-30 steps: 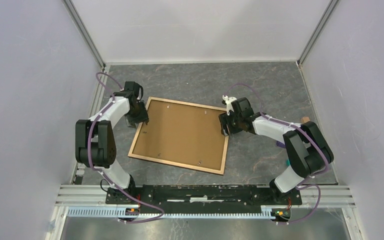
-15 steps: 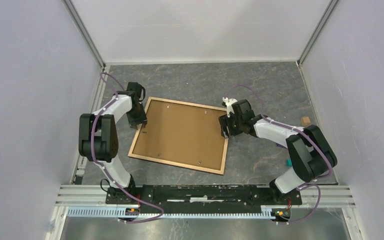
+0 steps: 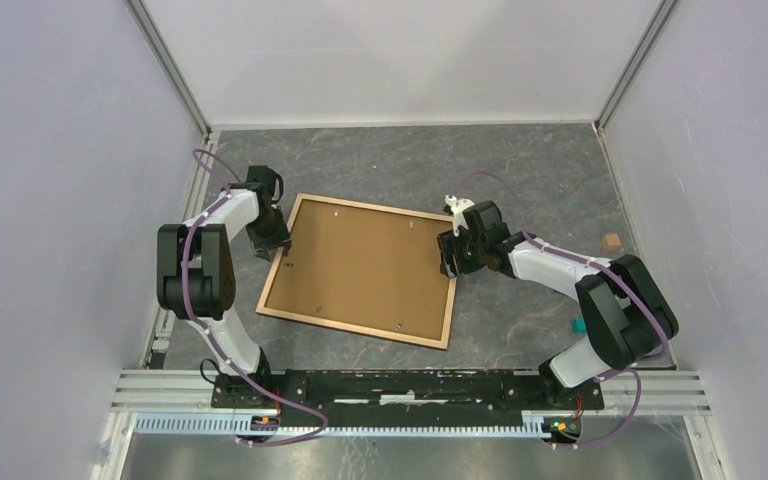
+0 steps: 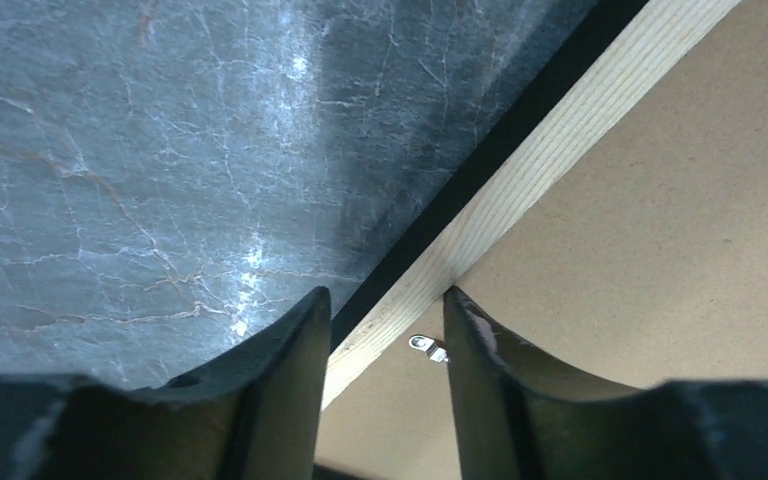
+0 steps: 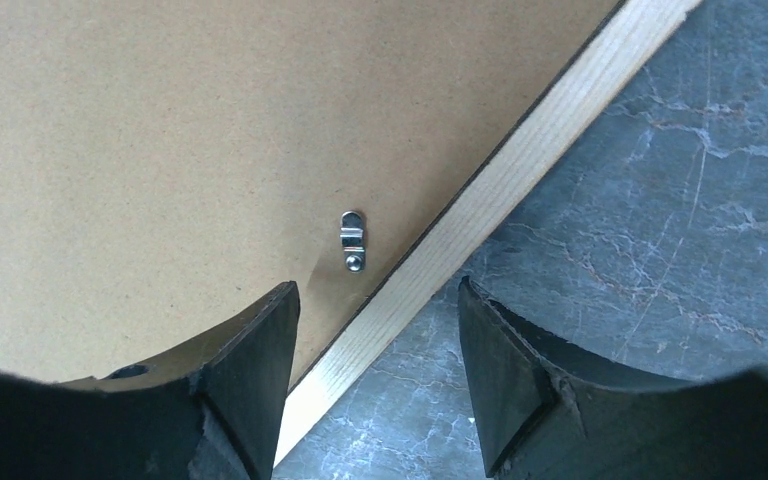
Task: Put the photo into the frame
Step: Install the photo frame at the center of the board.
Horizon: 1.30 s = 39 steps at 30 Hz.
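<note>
No lettering, label, brand, number or sign can be read anywhere: not on the frame (image 3: 375, 207), its brown backing board (image 3: 365, 265), or the grey marbled table (image 3: 380, 160).
</note>
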Tool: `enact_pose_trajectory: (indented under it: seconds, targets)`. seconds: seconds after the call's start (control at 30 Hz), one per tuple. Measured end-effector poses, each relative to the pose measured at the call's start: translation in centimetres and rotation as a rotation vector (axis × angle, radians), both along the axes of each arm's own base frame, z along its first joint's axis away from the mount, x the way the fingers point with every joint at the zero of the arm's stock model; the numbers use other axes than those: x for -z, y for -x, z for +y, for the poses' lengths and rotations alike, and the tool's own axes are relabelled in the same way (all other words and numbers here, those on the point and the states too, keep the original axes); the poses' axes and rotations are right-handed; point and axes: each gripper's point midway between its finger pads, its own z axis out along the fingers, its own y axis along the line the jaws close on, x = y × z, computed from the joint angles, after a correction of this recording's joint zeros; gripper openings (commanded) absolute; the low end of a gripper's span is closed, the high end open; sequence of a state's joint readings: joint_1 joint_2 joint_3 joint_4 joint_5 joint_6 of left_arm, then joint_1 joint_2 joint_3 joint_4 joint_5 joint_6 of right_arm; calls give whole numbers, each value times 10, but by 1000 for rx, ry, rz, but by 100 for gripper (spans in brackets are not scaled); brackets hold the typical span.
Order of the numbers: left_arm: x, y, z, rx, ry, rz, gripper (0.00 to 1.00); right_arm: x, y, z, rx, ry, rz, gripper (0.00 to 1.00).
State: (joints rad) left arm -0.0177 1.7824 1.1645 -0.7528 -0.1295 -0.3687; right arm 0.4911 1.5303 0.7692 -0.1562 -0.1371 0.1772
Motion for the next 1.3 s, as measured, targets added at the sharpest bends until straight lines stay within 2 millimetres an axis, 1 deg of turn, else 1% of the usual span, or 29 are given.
enact_pose_trajectory:
  seconds: [0.17, 0.37, 0.5, 0.6, 0.67, 0.77, 0.9, 1.07, 1.13, 1.23, 1.3]
  targets:
    - [1, -2, -5, 5, 27, -9, 41, 0, -3, -7, 69, 26, -4, 66]
    - [1, -3, -6, 8, 35, -12, 37, 2, -4, -12, 118, 47, -3, 64]
    - [1, -2, -6, 8, 34, -12, 33, 9, -4, -10, 128, 56, 11, 65]
    - [1, -2, -6, 8, 34, -12, 28, 8, -8, -5, 128, 54, 5, 66]
    - [1, -2, -6, 7, 34, -12, 27, 9, -8, -3, 131, 56, 4, 65]
    - [1, -2, -6, 7, 34, -12, 23, 9, -13, 0, 146, 58, 0, 58]
    - [1, -2, -6, 8, 34, -12, 22, 7, -22, -1, 178, 78, -22, 52]
    - [1, -3, -6, 8, 35, -13, 21, 6, -26, -4, 218, 99, -38, 57]
    - [2, -3, -6, 7, 35, -14, 21, 6, -29, -4, 226, 113, -41, 57]
    - [2, -3, -6, 7, 36, -14, 17, 6, -34, -3, 242, 123, -44, 50]
    - [1, -3, -6, 7, 36, -14, 14, 6, -37, -4, 259, 130, -50, 36]
